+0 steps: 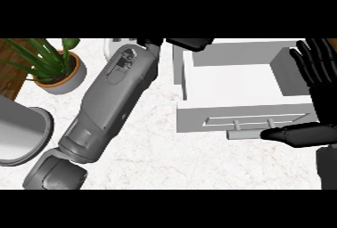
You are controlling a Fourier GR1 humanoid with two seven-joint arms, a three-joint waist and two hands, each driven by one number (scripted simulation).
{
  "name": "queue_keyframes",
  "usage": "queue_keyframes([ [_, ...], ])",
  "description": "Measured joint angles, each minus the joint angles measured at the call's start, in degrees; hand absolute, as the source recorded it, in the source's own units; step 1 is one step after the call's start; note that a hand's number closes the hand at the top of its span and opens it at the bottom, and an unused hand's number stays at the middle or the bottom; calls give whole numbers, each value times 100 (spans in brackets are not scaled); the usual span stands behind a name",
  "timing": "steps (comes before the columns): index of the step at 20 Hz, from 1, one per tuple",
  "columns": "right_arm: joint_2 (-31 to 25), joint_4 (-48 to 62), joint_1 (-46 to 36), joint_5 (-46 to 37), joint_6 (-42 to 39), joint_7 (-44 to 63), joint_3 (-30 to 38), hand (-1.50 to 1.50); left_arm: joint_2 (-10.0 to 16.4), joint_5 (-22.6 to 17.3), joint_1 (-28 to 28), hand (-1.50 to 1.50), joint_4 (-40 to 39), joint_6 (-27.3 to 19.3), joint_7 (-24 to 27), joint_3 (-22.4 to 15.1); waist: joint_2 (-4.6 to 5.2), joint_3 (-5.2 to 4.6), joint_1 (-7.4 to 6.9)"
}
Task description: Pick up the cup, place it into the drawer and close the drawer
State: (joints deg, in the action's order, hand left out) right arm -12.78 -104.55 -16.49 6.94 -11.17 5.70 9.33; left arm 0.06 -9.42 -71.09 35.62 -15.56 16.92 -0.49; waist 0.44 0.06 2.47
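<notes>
1. At the far edge of the counter, the left hand (pixel 191 43) sits at the end of a long grey arm. It is right over the back left corner of the drawer (pixel 244 116). Only a bit of this hand shows, so I cannot tell if it is spread out or holding something.
2. Just left of that arm's wrist, by the same far edge, something small, white and round peeks out. I think it is the cup (pixel 113 48), but the arm hides most of it.
3. The drawer stands open near the far right corner of the counter. No cup shows inside it.
4. The right hand (pixel 319 84) rests at the right edge of the counter, spread wide with its fingers up. Its thumb lies just beside the drawer's handle (pixel 245 132).
5. A plant (pixel 56 67) stands in the far left corner, and a grey tub (pixel 23 133) sits at the left edge.
6. I think the job is at the picking-up step, because the cup is not in the drawer yet. Next, the left hand needs to get hold of the cup, lift it over the drawer's left wall and set it down inside. After that the drawer can be pushed shut.
</notes>
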Motion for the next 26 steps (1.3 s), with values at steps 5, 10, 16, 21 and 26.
queue_keyframes([
  [5,-41,82,-184,108,-86,26,1,-150,-4,-257,-462,150,-887,-400,-150,-474,51,3,178],
  [10,50,126,-248,55,-99,-63,-140,-150,-5,-496,-574,150,-1486,-288,-323,-1000,105,6,391],
  [16,121,162,-383,42,-167,-149,-299,-150,-6,-629,-512,-150,-1877,2,-450,-1522,187,8,671],
  [21,96,218,-511,170,-342,-173,-364,-150,-6,-891,-284,-150,-1838,40,-267,-1750,236,6,879],
  [26,192,287,-664,593,-820,-141,-689,150,-5,-1409,-179,-150,-1590,121,30,-1671,263,1,939],
])
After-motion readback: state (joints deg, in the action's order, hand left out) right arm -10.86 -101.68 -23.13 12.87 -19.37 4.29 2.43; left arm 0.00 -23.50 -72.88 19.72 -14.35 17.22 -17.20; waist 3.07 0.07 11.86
